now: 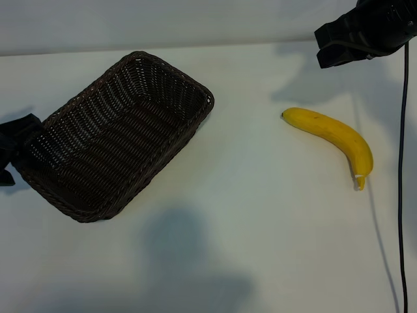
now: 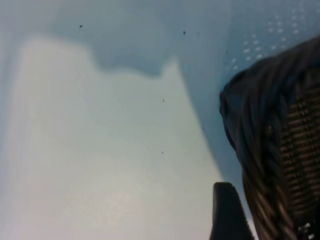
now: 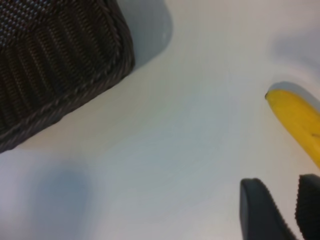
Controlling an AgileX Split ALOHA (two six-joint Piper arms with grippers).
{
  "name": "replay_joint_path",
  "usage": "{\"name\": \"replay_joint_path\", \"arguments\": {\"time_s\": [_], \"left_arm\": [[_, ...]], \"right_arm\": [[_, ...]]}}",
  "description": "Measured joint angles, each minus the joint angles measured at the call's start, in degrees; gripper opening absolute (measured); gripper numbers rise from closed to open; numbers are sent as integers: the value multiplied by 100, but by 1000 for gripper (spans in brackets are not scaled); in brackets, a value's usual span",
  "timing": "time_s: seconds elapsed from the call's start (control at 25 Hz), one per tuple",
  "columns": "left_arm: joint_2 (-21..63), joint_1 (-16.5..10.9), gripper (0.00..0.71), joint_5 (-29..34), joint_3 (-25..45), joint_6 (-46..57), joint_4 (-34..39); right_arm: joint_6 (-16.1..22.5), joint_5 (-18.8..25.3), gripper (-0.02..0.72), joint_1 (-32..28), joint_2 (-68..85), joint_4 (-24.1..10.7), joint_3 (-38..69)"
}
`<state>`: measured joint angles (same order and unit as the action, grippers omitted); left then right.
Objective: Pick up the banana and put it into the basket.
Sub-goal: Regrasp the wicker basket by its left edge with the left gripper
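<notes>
one banana (image 1: 332, 135) lies on the desk (image 1: 260, 228), well to the right of the basket. one basket (image 1: 114, 134), dark woven wicker. two tools in view: the left tool (image 1: 14, 153) at the basket's left end, the right tool (image 1: 365, 32) beyond the banana, far from the basket. one black cable (image 1: 402, 163) hangs down, right of the banana.

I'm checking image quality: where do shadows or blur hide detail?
Exterior view: sharp; soft arm shadows lie on the table, off the banana. Left wrist view: the basket rim is blurred and close. Right wrist view: slightly soft; the right gripper fingers are dark and featureless.
</notes>
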<state>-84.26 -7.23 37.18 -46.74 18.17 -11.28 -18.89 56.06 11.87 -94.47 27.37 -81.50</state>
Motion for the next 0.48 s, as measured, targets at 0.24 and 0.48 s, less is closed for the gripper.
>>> {"name": "replay_joint_path", "arguments": {"time_s": [0.24, 0.48], "left_arm": [[-470, 0, 451, -383, 6, 27, -260], [-1031, 0, 448, -1011, 375, 27, -420]], "right_arm": [[0, -5, 233, 0, 0, 0, 0], [0, -28, 233, 0, 0, 0, 0]]}}
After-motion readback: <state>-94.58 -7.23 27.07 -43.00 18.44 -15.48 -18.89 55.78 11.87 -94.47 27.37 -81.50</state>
